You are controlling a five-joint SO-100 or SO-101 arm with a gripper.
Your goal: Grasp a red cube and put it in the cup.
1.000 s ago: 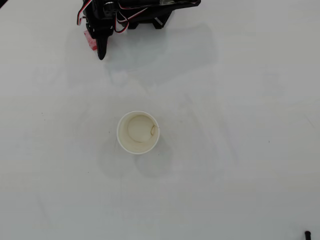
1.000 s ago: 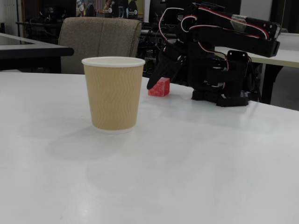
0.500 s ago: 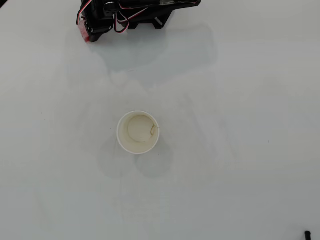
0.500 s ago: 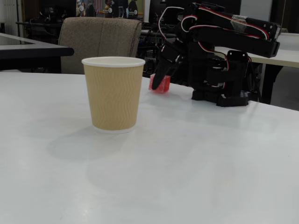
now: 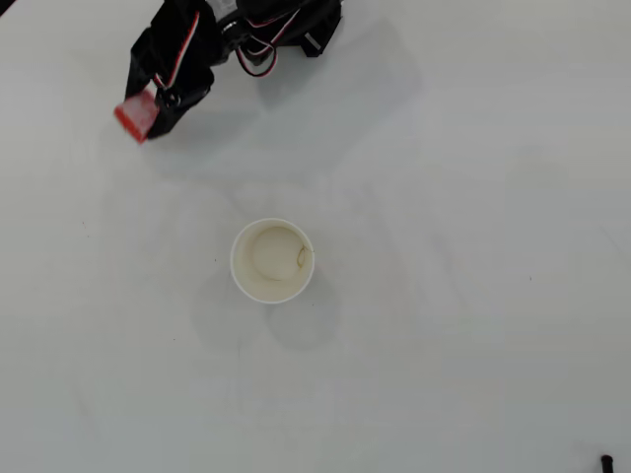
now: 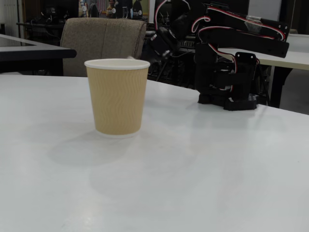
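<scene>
The white tabletop [image 5: 473,335] is bare apart from the arm, the cup and the cube. The black arm [image 6: 231,63], with its red and white wiring, reaches in from the top edge of the overhead view, up and to the left of the cup and well apart from it. In the fixed view the arm is folded back at the far side of the tabletop, behind and to the right of the cup.

The cup [image 5: 272,260] stands upright near the middle of the tabletop; its cream inside looks empty from above, and the fixed view shows a tan ribbed wall under the white rim.

The gripper [image 5: 150,106] points down and to the left in the overhead view, and its black fingers appear clamped on the red cube [image 5: 136,114], which sticks out beyond their tips. Whether the cube is lifted or resting on the tabletop cannot be told from above, and the fixed view does not show it.

As a judgement, the grasp looks made. Left to do: carry the cube over the cup's mouth and release it inside.
</scene>
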